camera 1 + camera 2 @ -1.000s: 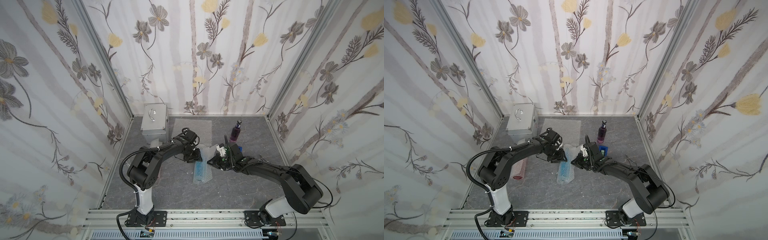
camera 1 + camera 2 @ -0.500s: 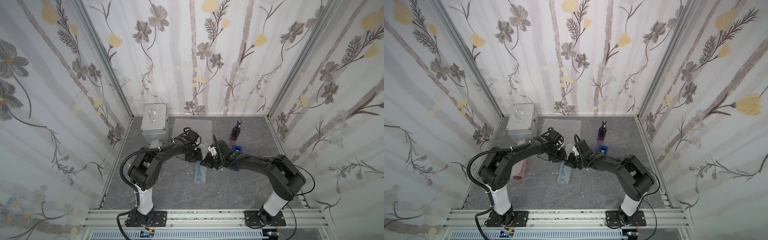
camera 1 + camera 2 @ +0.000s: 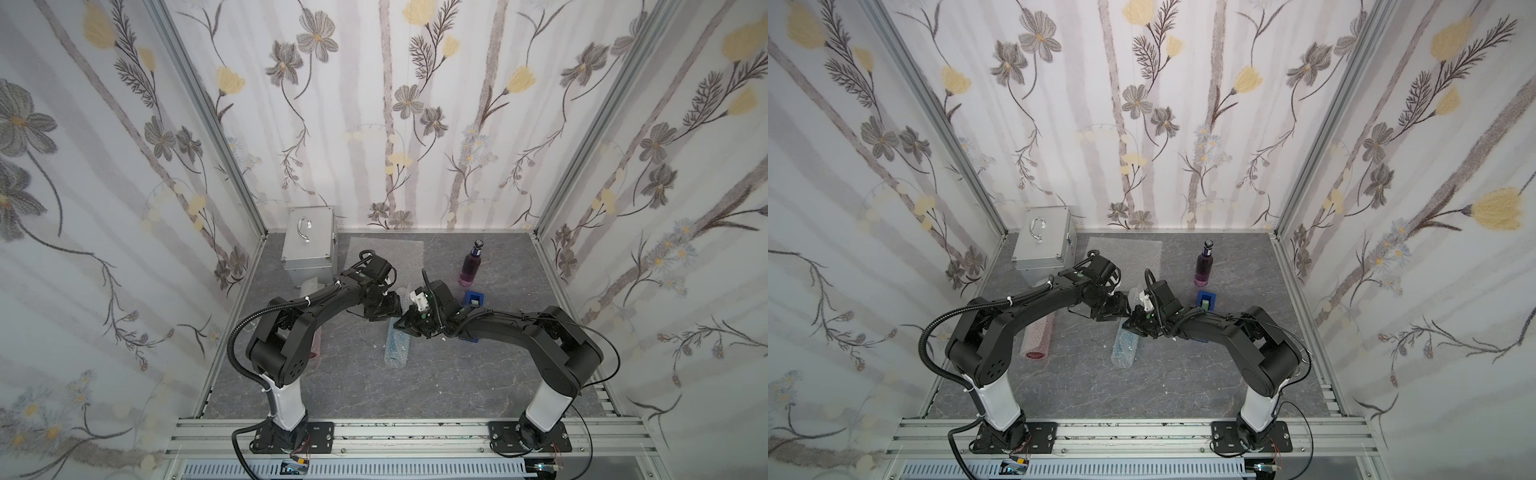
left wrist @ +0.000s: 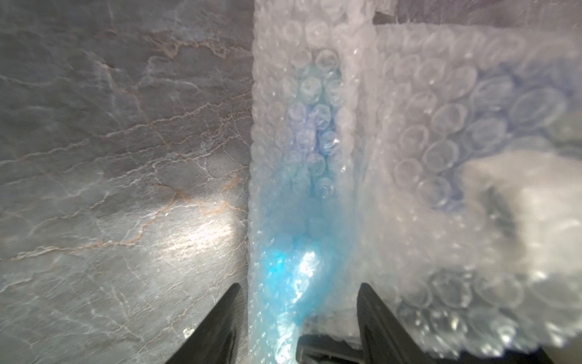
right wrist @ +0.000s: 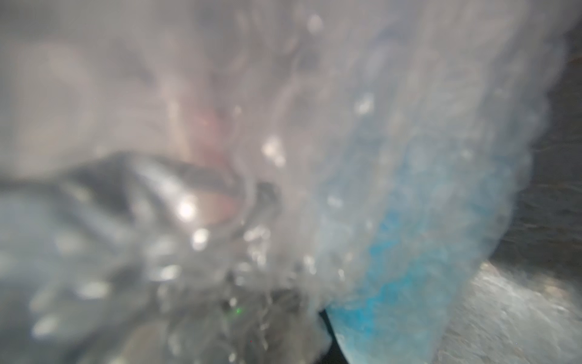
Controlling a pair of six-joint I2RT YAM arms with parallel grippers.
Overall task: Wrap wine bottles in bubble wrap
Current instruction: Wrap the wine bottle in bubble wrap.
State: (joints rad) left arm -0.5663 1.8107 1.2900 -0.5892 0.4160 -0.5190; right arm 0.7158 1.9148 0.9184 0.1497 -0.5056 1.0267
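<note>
1. Right jaws have slid in toward the left jaws since a second ago. The loose bubble wrap (image 4: 441, 126) now sits tighter round the blue bottle (image 3: 1124, 343), and the left jaws have spread wider.
2. Left jaws: apart. Their dark fingers (image 4: 220, 324) stand either side of one end of the wrapped blue bottle, and a strip of worktop (image 3: 374, 386) shows between one finger and the wrap.
3. Right jaws: pushed up to that same end of the blue bottle, facing the left jaws. Blurred wrap fills the wrist view, so I cannot tell whether they are together or apart.
4. The blue bottle lies on its side on the grey marbled worktop, its far end pointing away from both sets of jaws toward the arm bases.
5. Near the blue bottle, on the left arm's (image 3: 1025, 307) side, the wrapped red bottle (image 3: 1038, 338) also lies flat.
6. On the blue bottle's other side, just past the right arm (image 3: 498, 328), sits the blue tape dispenser (image 3: 473, 298). The purple bottle (image 3: 471, 264) stands upright beyond it.
7. Behind the blue bottle, toward the back wall, a flat sheet (image 3: 395, 249) is spread out, with the silver case (image 3: 309, 245) beside it.
</note>
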